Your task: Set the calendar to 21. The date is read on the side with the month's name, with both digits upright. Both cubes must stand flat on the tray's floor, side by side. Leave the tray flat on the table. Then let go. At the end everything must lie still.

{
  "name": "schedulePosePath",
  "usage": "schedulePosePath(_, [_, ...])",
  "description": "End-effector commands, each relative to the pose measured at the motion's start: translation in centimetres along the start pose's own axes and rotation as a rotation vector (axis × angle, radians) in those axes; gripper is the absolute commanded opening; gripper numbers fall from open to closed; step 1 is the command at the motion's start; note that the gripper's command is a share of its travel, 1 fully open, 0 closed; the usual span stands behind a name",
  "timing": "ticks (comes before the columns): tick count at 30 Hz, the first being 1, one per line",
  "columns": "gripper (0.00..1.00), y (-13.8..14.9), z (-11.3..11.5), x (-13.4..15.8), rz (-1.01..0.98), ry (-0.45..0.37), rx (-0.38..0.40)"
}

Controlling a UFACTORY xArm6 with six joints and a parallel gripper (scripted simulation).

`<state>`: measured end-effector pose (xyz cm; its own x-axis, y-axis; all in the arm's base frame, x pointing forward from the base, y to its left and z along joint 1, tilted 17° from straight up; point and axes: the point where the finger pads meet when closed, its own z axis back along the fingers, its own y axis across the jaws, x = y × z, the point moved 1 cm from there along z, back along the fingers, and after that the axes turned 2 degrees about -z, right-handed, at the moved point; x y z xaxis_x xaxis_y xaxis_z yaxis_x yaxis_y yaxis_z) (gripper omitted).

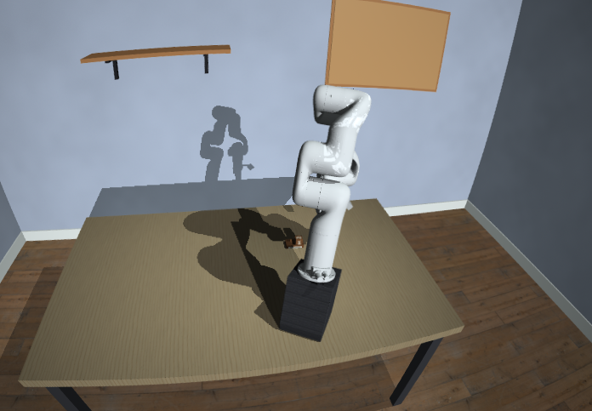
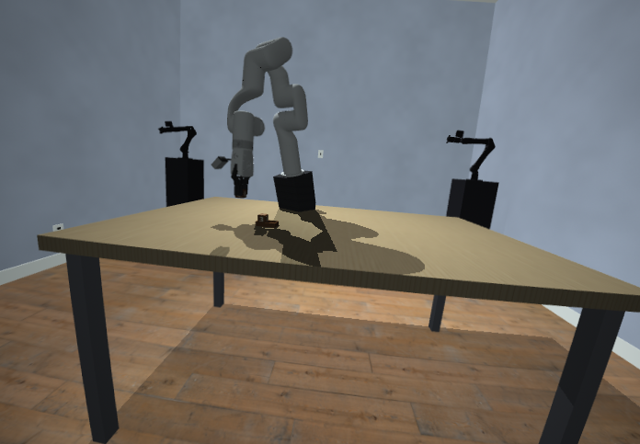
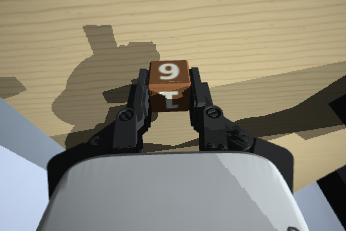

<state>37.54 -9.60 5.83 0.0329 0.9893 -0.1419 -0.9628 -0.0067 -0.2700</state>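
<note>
Wrist view first: gripper (image 3: 170,88) clenched on a brown digit cube (image 3: 169,85), one black finger on each side, cube carried above the table (image 3: 210,16) and touching nothing below. Far face of the cube marked 9 or 6, near face marked 1, seen upside down from this camera. No tray anywhere in this view.

Seen from outside, gripper (image 2: 240,187) hanging left of the arm's dark pedestal (image 2: 304,199), well above the tabletop. Tray (image 2: 266,224) lying on the table just in front of the pedestal, with a cube (image 2: 263,217) standing in it; too small to read any digit or the month side. From the top camera, same small brown cluster (image 1: 294,242) just left of the arm's lower link, partly in shadow.

Progress, as a judgement: roughly midway. One cube seemingly in place, the other lifted and awaiting the right turn and a set-down beside it. Left to do: bring the needed digit upright toward the month side, lower flat onto the tray floor, release, withdraw.

Around: two black camera stands (image 2: 184,180) beyond the table, a wall shelf (image 1: 155,53), a cork board (image 1: 387,42); none in the path. Likely hindrances: the seated cube and the tray walls crowding the fingers on descent.
</note>
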Motion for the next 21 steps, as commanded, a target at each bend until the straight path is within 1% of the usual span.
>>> schedulePosePath(1, [0.29,-0.1,0.1,-0.1,0.001,-0.012,0.005])
schedulePosePath(9, [0.29,-0.2,0.1,0.2,0.001,-0.013,0.005])
schedulePosePath(11, [0.29,-0.3,0.2,1.9,0.001,-0.016,0.008])
schedulePosePath(14, [0.29,-0.4,0.6,6.5,0.002,-0.02,0.013])
schedulePosePath(17, [0.29,-0.4,0.6,6.5,0.002,-0.02,0.013])
schedulePosePath(19, [0.29,-0.1,1.0,9.7,0.002,-0.017,0.012])
schedulePosePath(21, [0.29,0.2,1.3,11.8,0.002,-0.014,0.008])
